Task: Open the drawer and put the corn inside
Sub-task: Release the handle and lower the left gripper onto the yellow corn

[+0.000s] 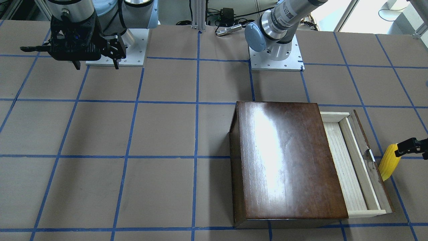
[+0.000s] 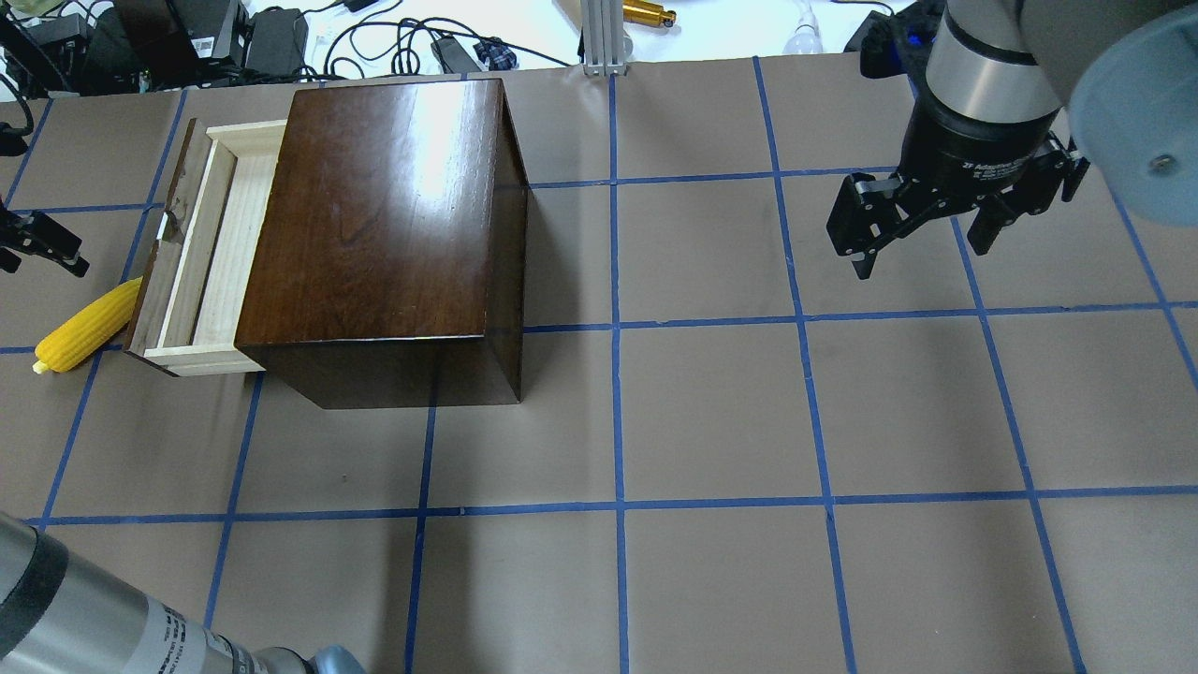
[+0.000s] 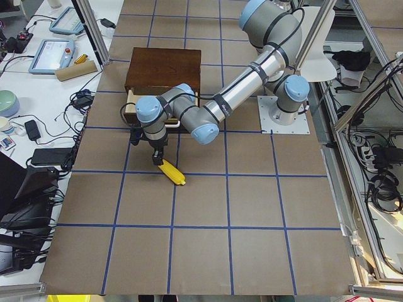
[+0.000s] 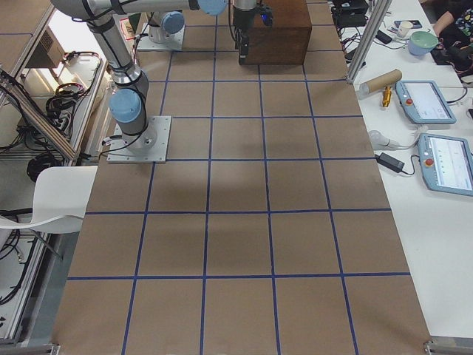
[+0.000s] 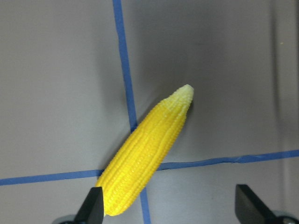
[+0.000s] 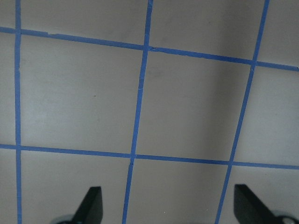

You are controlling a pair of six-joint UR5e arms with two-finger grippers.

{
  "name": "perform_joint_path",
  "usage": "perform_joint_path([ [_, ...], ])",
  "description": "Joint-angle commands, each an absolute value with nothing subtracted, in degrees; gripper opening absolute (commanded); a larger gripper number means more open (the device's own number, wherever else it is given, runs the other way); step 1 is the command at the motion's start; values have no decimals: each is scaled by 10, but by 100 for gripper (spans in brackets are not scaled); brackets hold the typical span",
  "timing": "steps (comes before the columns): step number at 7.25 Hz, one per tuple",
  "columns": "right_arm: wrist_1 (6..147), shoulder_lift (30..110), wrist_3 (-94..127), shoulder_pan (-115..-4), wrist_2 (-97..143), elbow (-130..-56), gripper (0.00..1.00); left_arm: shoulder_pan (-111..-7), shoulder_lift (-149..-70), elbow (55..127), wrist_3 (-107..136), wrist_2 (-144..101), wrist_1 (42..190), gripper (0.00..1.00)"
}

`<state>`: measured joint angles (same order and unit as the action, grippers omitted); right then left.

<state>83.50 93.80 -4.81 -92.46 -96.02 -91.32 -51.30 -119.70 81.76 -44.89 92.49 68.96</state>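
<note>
The dark-brown box point(image 2: 384, 206) has its drawer point(image 2: 211, 253) pulled out, with the pale wood tray open and nothing in it; the drawer also shows in the front view point(image 1: 347, 167). The yellow corn point(image 2: 89, 328) lies on the table just outside the drawer's front panel, and it shows in the front view point(image 1: 389, 165) too. My left gripper point(image 5: 170, 210) is open above the corn point(image 5: 145, 154), with one finger beside the thick end. It holds nothing. My right gripper point(image 2: 922, 257) is open and empty, far from the box, and it hangs over bare table point(image 6: 149, 116).
The table is brown paper with a blue tape grid. Cables, power bricks and a metal post point(image 2: 604, 37) lie beyond the far edge behind the box. Both arm bases point(image 1: 276, 60) stand at the robot's side of the table.
</note>
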Motion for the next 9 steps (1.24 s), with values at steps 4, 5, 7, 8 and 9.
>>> perform_joint_path([
  [4, 835, 938, -47, -925, -961, -913, 100, -498, -1261, 818, -447, 933, 662, 100],
  [5, 835, 939, -48, -925, -961, -913, 100, -498, -1272, 820, -446, 941, 662, 100],
  [7, 835, 938, -48, -925, -961, -913, 100, -498, -1293, 819, -436, 955, 662, 100],
  [8, 835, 939, -47, -925, -961, -913, 100, -498, -1298, 820, -435, 955, 659, 100],
  [9, 835, 938, -48, -925, -960, -913, 100, -498, -1299, 820, -435, 956, 659, 100],
])
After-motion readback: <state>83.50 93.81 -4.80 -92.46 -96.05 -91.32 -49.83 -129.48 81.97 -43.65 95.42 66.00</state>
